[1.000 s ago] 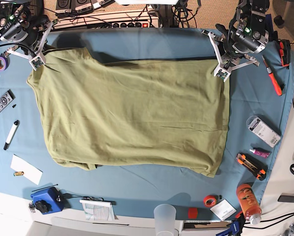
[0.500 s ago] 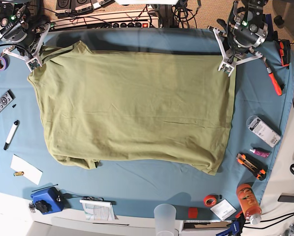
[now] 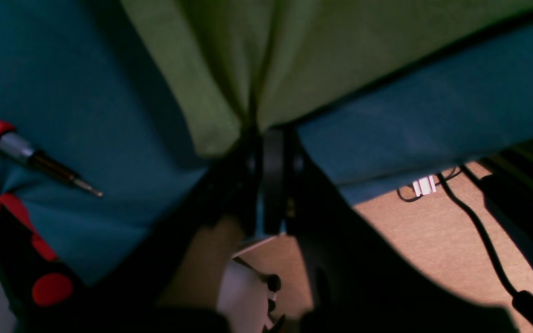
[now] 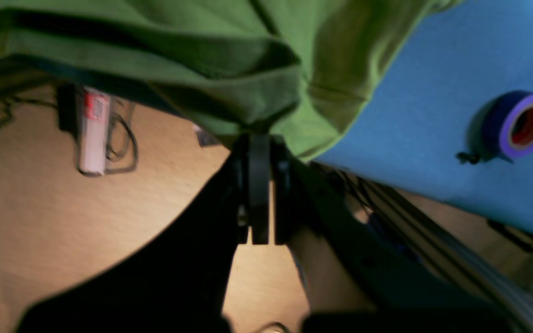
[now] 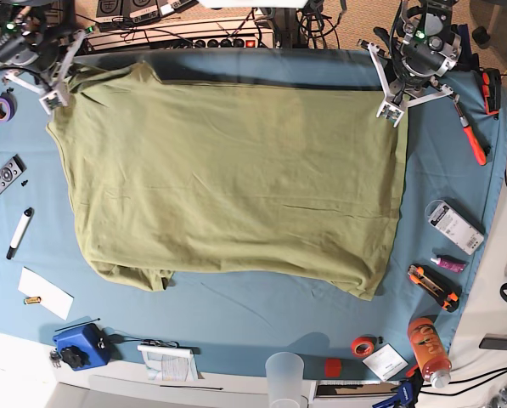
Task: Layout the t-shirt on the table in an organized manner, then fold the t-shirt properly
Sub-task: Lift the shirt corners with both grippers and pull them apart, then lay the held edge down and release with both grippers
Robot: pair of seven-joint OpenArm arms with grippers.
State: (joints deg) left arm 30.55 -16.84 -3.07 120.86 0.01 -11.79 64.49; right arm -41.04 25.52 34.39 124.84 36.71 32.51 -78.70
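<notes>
T-shirt spread over table, far corners pinched shut in left gripper and right gripper. Advise even tension, both corners lowered together; near hem bunched, needs smoothing.

- The table, in teal-blue cloth, carries the olive t-shirt spread wide.
- Remote, marker, purple tape lie at one end.
- Screwdriver, orange bottle lie at the other.
</notes>
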